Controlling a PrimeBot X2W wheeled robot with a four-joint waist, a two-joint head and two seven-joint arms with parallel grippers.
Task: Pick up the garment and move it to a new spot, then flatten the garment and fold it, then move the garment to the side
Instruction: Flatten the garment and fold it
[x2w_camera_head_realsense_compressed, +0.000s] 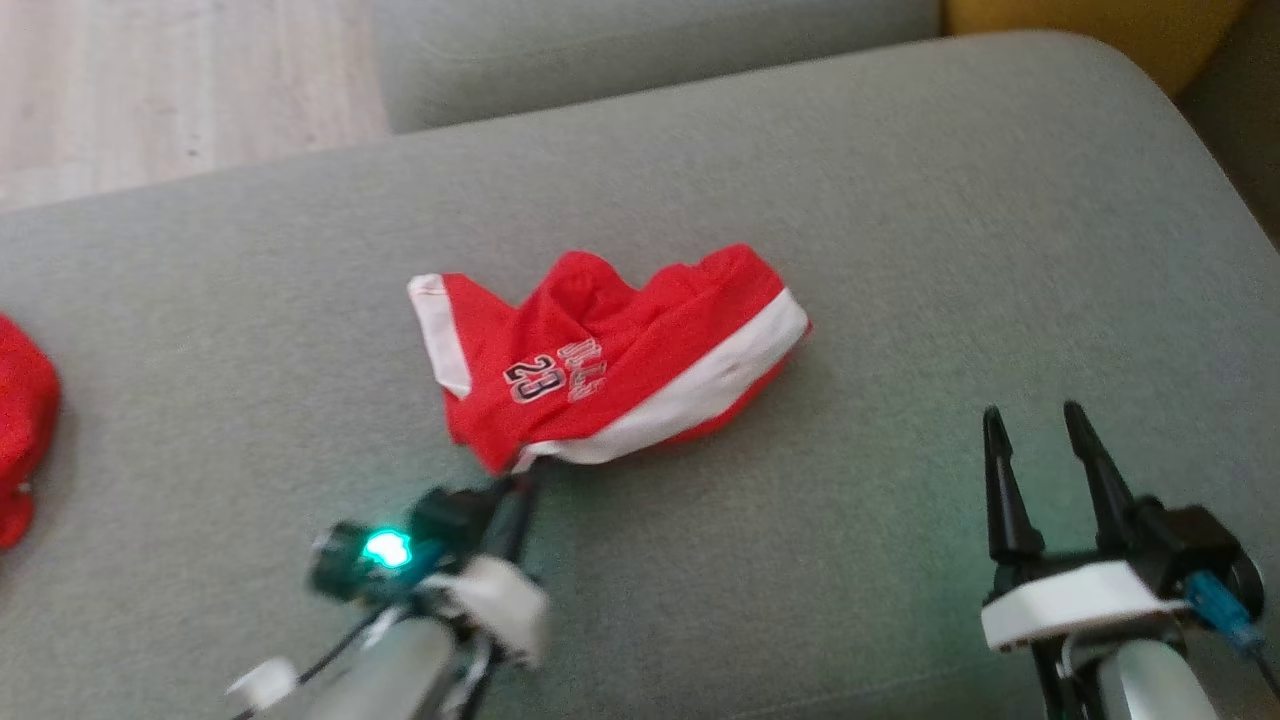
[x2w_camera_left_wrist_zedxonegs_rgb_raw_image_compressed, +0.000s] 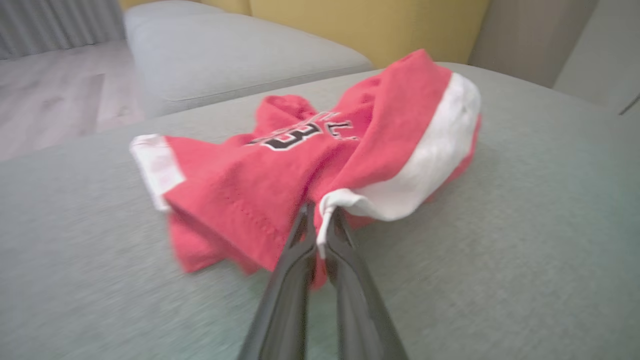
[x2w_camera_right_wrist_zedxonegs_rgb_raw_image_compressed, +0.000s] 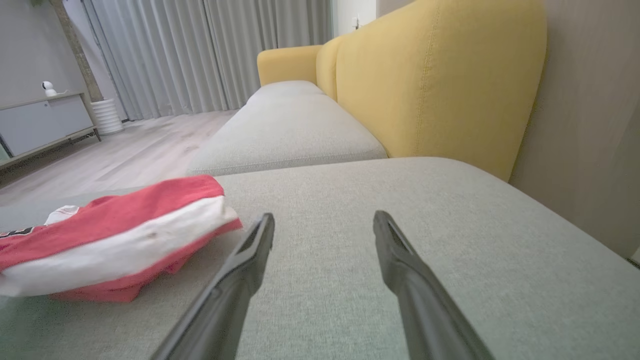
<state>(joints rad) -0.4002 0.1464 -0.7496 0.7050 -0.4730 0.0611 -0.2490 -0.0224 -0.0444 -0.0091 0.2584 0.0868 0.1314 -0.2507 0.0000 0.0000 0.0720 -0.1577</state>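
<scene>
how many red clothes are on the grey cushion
2. The red jersey lies crumpled in the middle of the grey cushion, a corner pinched by the left gripper. Another red garment sits at the cushion's left edge, partly out of frame; more may be hidden.

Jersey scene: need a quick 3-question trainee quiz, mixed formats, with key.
1. True or false: the right hand is clamped on the jersey.
2. Where does the left hand grip the jersey? A) at the printed number. B) at its near edge, where the white band ends. C) nowhere, it hangs clear of the cloth.
3. Short answer: what number is printed on the jersey?

Key: 1 false, its fingers stand apart over bare cushion; 2 B; 3 23.
</scene>
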